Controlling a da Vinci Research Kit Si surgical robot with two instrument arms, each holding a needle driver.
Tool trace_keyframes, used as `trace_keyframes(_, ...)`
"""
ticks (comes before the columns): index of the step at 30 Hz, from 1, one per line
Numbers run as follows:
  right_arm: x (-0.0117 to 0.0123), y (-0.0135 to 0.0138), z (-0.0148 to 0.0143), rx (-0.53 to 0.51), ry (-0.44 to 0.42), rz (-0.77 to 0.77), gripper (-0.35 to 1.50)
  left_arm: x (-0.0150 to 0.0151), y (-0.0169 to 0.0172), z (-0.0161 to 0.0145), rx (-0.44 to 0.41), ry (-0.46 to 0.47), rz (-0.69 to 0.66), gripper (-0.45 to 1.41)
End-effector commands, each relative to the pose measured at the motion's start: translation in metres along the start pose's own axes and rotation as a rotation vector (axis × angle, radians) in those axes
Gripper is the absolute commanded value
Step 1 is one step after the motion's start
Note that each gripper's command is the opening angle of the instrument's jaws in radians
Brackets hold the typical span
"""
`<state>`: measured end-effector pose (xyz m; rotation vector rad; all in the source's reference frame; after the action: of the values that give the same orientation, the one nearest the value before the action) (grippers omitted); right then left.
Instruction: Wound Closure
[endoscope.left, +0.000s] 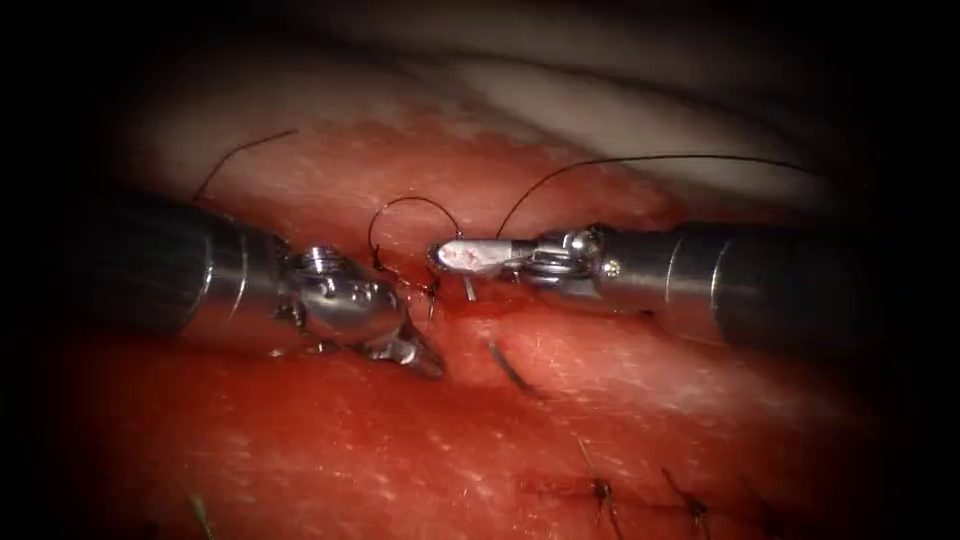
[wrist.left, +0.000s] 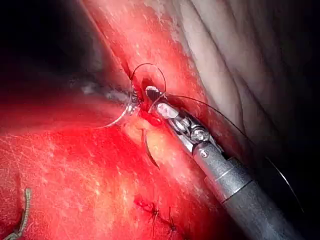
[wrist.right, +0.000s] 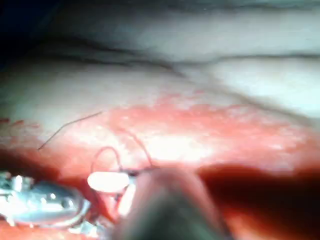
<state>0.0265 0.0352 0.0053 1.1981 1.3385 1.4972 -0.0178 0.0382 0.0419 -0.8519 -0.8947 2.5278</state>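
Observation:
On the red tissue (endoscope.left: 330, 440), the left tool (endoscope.left: 420, 355) has its jaws shut and pressed down at the left edge of the cut (endoscope.left: 455, 318). A loose thread end lies behind its shaft to the upper left (endoscope.left: 245, 150). The right tool (endoscope.left: 445, 257) lies level over the cut, its jaws open where a small thread loop (endoscope.left: 405, 199) ends. A long strand (endoscope.left: 650, 158) arcs off to the right. A short dark curved piece, apparently the needle (endoscope.left: 506, 366) (wrist.left: 150, 150), rests by the cut below the right tool, held by neither tool. I cannot tell if it is in the tissue.
Finished stitches (endoscope.left: 600, 490) (wrist.left: 155, 212) cross the cut lower right. Pale fatty tissue (endoscope.left: 620, 110) rises behind the wound. A cut thread end (wrist.left: 22, 215) lies far from the tools. The right tool's shaft (wrist.left: 235, 180) runs close along the cut.

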Motion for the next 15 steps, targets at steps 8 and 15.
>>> trace_keyframes(8, -0.0001, 0.0005, -0.0009, -0.099, -0.08, -0.284, 1.26, 0.0005, 0.0033, 0.0012, 0.093, 0.15, 0.128, 0.48)
trace_keyframes(15, 0.0001, 0.0003, -0.0025, -0.1, -0.1, -0.396, 1.26, 0.0022, 0.0038, 0.0019, 0.156, 0.22, 0.152, 0.64)
